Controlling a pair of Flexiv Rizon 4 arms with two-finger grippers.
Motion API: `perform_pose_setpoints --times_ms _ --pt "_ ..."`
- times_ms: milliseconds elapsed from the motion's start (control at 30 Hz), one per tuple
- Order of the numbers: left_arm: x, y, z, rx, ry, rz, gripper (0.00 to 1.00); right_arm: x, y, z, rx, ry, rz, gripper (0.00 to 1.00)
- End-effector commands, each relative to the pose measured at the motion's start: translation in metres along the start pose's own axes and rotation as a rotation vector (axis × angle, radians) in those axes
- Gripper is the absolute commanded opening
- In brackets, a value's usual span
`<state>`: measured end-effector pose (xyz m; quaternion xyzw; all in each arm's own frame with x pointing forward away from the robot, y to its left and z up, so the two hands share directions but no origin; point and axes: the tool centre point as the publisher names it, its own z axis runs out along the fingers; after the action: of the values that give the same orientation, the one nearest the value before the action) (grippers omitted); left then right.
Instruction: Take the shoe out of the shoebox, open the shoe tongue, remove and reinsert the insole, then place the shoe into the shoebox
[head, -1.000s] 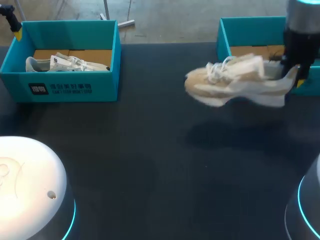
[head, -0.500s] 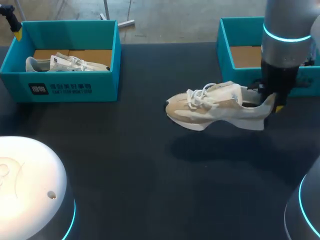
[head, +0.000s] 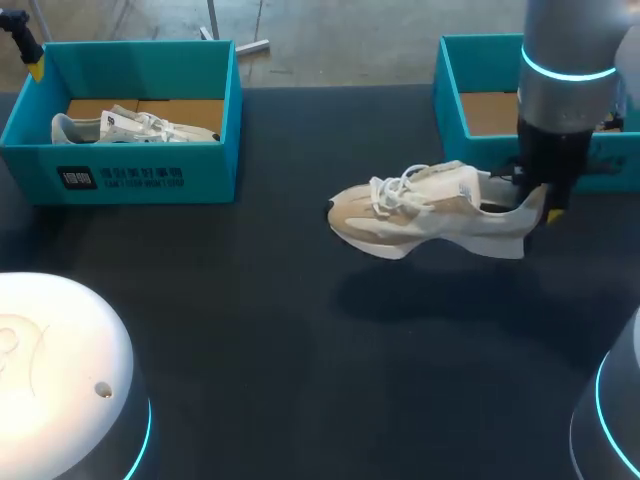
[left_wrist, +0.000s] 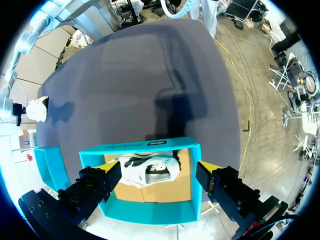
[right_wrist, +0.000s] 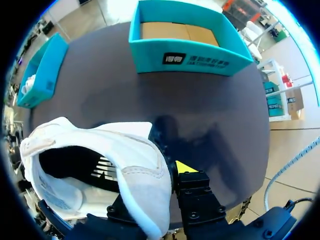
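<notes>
A beige and white shoe (head: 430, 210) hangs level above the table's middle right, toe pointing left. My right gripper (head: 540, 205) is shut on its heel collar. In the right wrist view the heel (right_wrist: 100, 165) is pinched by that gripper (right_wrist: 167, 175), one yellow fingertip (right_wrist: 185, 167) showing outside the collar. The teal shoebox (head: 480, 75) behind it shows only its cardboard bottom (right_wrist: 175, 32). My left gripper (left_wrist: 157, 170) stands open above a second teal shoebox (left_wrist: 145, 212) at the back left, which holds a white shoe (left_wrist: 147, 172).
The left shoebox (head: 120, 170) with its shoe (head: 130, 125) sits at the back left corner. White arm bases (head: 60, 370) bulge in at the front left and front right. Dark tabletop (head: 300, 330) lies bare under and in front of the held shoe.
My right arm carried the shoe from in front of the right shoebox leftwards and lower over the table, then nearly stopped. The left arm has not moved.
</notes>
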<state>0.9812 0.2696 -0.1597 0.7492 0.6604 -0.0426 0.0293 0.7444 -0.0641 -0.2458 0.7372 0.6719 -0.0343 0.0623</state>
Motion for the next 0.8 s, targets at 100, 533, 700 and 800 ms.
perform_pose_setpoints --times_ms 100,533,700,800 --pt "0.000 0.000 0.000 0.000 0.002 0.000 1.00 0.034 -0.010 0.020 0.035 -0.016 -0.061 0.00" --pt "0.000 0.000 0.000 0.000 0.002 0.000 1.00 0.078 -0.052 0.053 0.068 -0.074 -0.044 0.00" --pt "0.000 0.000 0.000 0.000 0.002 0.000 1.00 0.092 -0.061 0.069 0.080 -0.080 -0.033 0.00" --pt "0.000 0.000 0.000 0.000 0.002 0.000 1.00 0.101 -0.065 0.077 0.087 -0.076 -0.029 0.00"
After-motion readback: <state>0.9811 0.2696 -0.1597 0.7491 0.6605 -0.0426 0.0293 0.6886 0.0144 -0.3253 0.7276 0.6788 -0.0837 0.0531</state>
